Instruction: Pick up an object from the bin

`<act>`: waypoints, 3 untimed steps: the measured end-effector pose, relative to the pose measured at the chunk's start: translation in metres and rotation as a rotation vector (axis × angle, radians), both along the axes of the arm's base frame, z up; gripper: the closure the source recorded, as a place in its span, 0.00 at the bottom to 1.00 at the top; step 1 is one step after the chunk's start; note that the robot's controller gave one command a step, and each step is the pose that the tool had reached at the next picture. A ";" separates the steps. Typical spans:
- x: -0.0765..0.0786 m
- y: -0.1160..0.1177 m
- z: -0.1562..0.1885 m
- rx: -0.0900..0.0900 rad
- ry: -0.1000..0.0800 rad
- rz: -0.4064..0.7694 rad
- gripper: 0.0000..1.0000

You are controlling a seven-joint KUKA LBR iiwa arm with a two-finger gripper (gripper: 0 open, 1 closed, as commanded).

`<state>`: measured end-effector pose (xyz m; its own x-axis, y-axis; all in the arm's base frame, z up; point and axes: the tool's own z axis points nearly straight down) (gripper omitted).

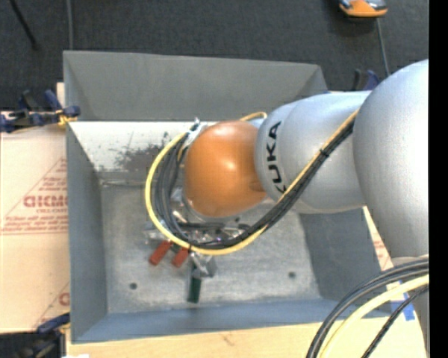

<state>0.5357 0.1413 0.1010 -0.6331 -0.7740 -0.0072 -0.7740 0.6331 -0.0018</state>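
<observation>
The grey metal bin (82,222) has smooth sloped walls and a flat floor, dull and scuffed, with a dark speckled patch high on its back-left slope. The floor's left part lies bare.

Near the middle of the floor lie the few loose things. Furthest left is the left red piece (158,254), short, blocky and tilted. Just beside it is the right red piece (181,258), much the same shape; both look like hard plastic. A pale greyish scrap above them is too small to name.

Next comes the gripper (199,258), low over the floor, its metal parts showing beneath the wrist. It is just beside the right red piece and over the upper end of a dark green stick (195,289), slim and straight, which points toward the near wall. Whether the gripper is spread apart or drawn together I cannot make out, and nothing can be seen clamped in it.

Above sits the glossy rounded orange cover (220,168), looped by yellow and black cables (153,192), and then the smooth white arm (336,155) running off right.

I judge this the reach-and-grasp step, with the lift not yet done. The next move calls for closing squarely on one small piece, likely the stick or the right red piece, without nudging its neighbours.
</observation>
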 end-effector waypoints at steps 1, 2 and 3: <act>0.071 -0.012 -0.029 -0.004 -0.004 0.215 0.00; 0.073 -0.012 -0.026 -0.001 -0.003 0.210 0.00; 0.074 -0.011 -0.026 0.000 -0.003 0.208 1.00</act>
<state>0.6094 0.1299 0.0754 -0.4599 -0.8880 -0.0090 -0.8880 0.4599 -0.0041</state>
